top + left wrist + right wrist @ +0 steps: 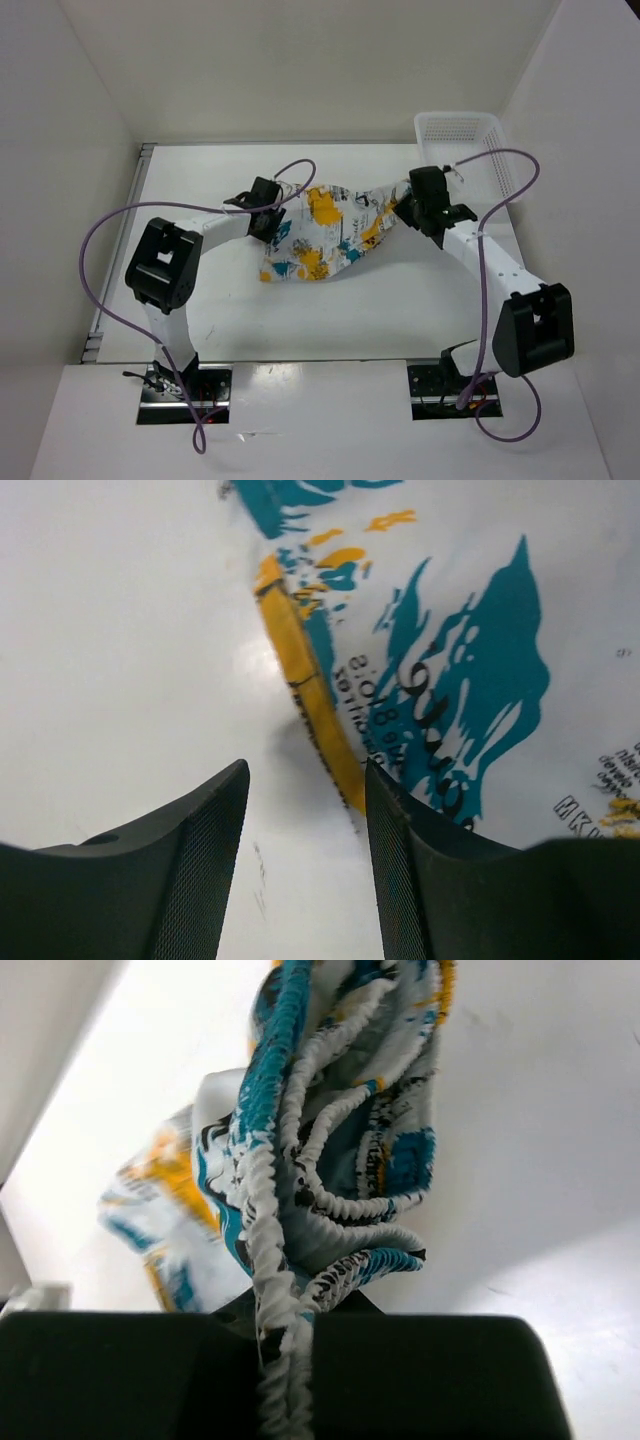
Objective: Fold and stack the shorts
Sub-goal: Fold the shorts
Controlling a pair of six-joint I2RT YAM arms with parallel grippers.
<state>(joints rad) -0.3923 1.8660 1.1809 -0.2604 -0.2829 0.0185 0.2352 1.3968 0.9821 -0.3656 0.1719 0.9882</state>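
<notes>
Two arms reach over the table (350,320) in the top view. The shorts (330,235) stretch across mid-table between the left gripper (268,212) and the right gripper (408,208), with a white basket (455,118) at the far right corner. Left wrist view: the jaws stand partly apart and grip nothing, and the yellow hem sits just beside one finger. Right wrist view: the jaws are clamped tight on the bunched elastic waistband.

Shows a white plastic mesh basket (462,135) sitting at the far right corner of a white table (360,320), with plain white walls (300,70) behind and at both sides.
</notes>
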